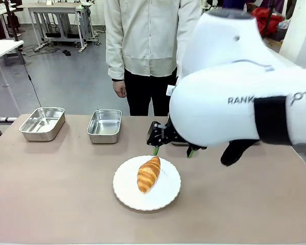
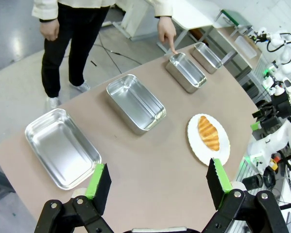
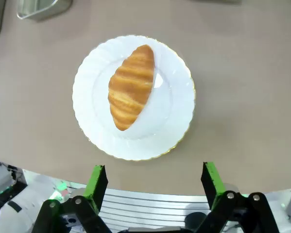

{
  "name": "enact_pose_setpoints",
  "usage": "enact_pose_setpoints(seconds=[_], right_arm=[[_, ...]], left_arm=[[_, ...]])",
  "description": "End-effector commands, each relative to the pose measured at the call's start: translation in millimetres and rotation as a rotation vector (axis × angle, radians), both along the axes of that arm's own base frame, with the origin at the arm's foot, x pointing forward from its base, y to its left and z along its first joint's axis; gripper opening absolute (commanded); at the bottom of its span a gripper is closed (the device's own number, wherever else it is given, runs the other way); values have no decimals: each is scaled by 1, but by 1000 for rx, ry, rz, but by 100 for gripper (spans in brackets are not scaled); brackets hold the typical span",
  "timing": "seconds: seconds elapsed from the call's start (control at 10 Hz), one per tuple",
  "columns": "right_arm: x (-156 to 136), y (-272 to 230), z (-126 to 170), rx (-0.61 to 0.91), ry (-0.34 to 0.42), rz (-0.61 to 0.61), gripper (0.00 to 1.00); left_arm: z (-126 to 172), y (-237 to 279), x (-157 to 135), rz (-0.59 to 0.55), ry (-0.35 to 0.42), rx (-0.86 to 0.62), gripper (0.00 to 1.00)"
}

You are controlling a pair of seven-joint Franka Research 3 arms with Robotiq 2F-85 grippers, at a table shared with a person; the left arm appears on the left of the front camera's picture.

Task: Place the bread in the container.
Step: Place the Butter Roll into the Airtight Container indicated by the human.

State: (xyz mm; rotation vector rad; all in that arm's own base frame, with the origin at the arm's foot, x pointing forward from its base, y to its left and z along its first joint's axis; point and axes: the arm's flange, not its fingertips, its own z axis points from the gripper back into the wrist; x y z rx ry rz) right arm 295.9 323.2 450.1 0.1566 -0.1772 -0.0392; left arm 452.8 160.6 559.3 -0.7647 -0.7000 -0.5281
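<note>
The left gripper [image 2: 157, 180] is held high over the left side of the table [image 1: 55, 194], its jaws spread wide with nothing between the green pads; it appears to be parked out of the way.

Four steel pans are lined up along the far edge, within the person's reach. The first pan [image 1: 40, 133] is set near the far left corner and the second pan [image 1: 102, 138] just left of the middle; both are bare inside. In the left wrist view a third pan is touched or nearly touched at its far rim by the extended forefinger of the person's hand [image 2: 165, 33]. It is therefore taken to be the container [image 2: 180, 81], though whether the fingertip meets the rim cannot be told from this angle. The fourth pan [image 2: 207, 56] is set beyond it, toward the far right corner.

The bread [image 1: 148, 174] is laid slantwise on a white plate [image 1: 123, 193] near the middle of the near edge, apart from every pan, so nothing has been placed yet.

The right gripper [image 1: 173, 151] is poised just beyond the plate, pointed down. It is fully spread and empty, presumably so that the bread can be straddled across its narrow width once the gripper is lowered.
</note>
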Motion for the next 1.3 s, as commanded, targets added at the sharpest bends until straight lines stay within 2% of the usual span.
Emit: enact_pose_setpoints(seconds=[0.0, 0.6, 0.8, 1.2], right_arm=[[1, -6, 12, -16, -15, 35, 100], [2, -5, 8, 0, -11, 14, 100], [26, 25, -20, 44, 40, -95, 100], [44, 58, -73, 35, 144, -193, 100]], left_arm=[[2, 0, -2, -6, -3, -5, 100], [2, 0, -2, -6, -3, -5, 100], [2, 0, -2, -6, -3, -5, 100], [2, 0, -2, -6, -3, -5, 100]])
